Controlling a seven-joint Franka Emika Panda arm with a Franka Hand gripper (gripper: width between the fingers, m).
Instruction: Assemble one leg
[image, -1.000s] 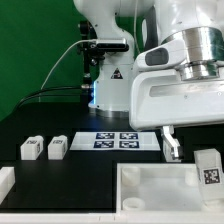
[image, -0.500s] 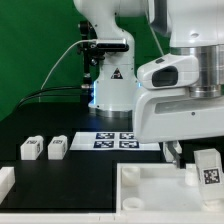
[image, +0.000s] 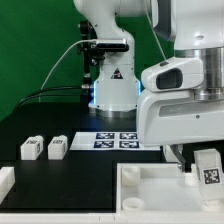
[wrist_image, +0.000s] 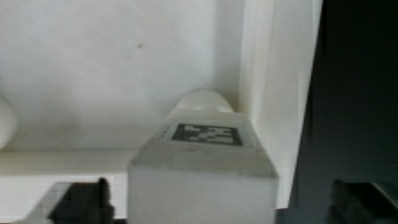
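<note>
White leg (wrist_image: 205, 165) stands inside claw (wrist_image: 221, 200); jaws wide, gap either side.

Arm (image: 186, 95) lower & further to ext. view's right vs before, hand (wrist_image: 217, 198) nearer leg (image: 207, 168).

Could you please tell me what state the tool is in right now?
Tool: open, fingers on either side of the leg with gaps showing, nothing held.
</note>
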